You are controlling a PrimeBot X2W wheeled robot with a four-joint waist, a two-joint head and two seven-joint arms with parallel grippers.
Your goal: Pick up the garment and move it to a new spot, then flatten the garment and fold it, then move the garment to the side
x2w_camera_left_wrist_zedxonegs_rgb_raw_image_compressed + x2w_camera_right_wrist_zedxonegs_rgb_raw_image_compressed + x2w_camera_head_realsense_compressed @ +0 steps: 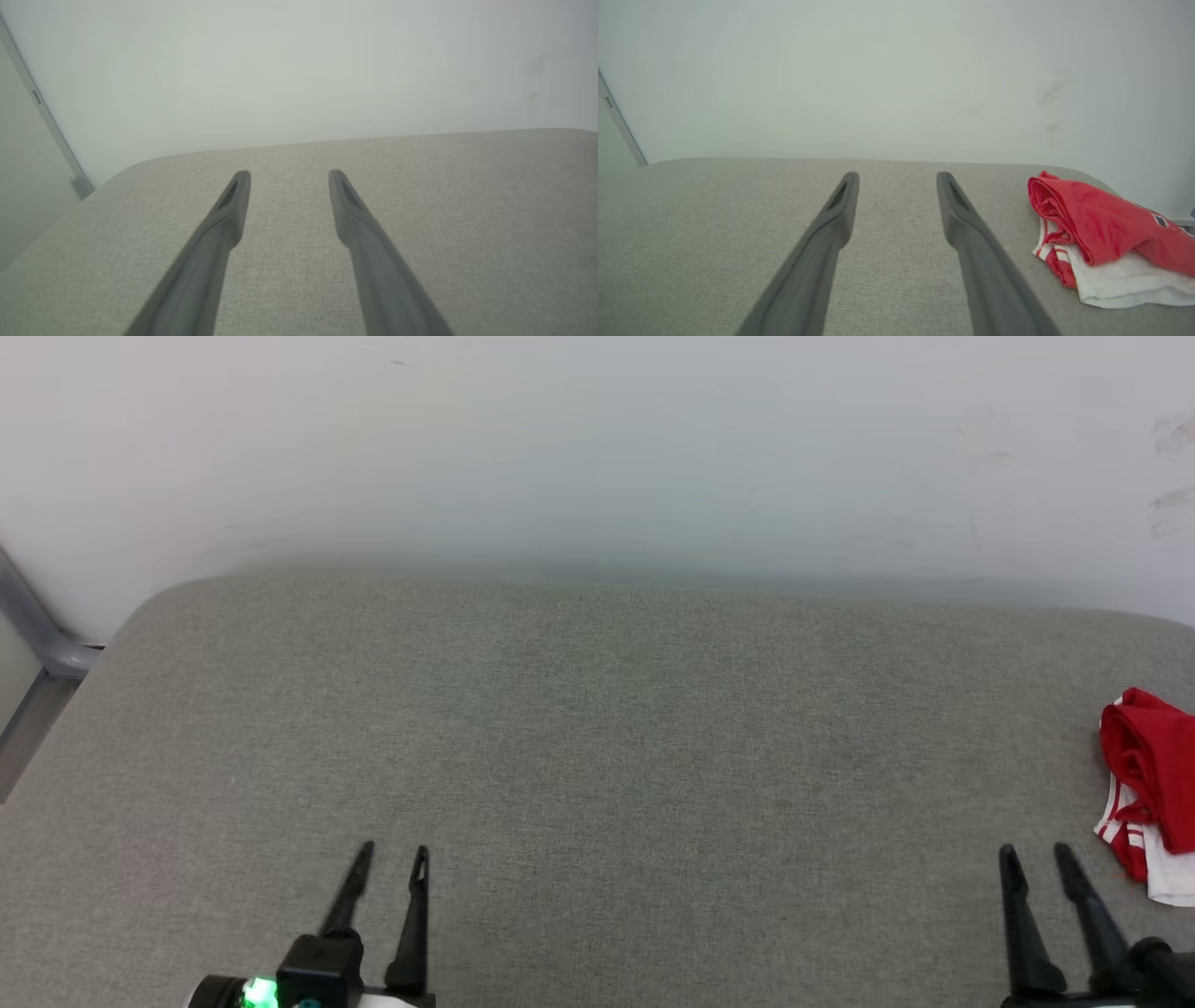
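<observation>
- At the near edge of the head view, the left pincer [394,847] rises at the lower left and the right pincer [1034,847] at the lower right. The frame cuts off both bases.
- Both are released, with fingers spread and nothing between them. Their own wrist views show the same for the left pincer [289,172] and the right pincer [898,173]. They hang over the grey bench [597,709], and the tips are clear of its fabric.
- The garment [1153,765] lies folded on the bench at the right, just beyond and to the right of the right pincer and apart from it.
- The head view cuts the garment off at its right edge. In the right wrist view the garment [1101,224] shows red folds over a white part with striped trim. Only a small dark scrap of print shows, too little for us to read.
- Bare fabric runs wide between the pincers and on to the bench's far edge, where the far left corner is rounded.
- A grey metal bar [37,653] stands just off that corner, partly cut off.
- The pale wall [597,448] closes the far side, with faint smudges at the right.
</observation>
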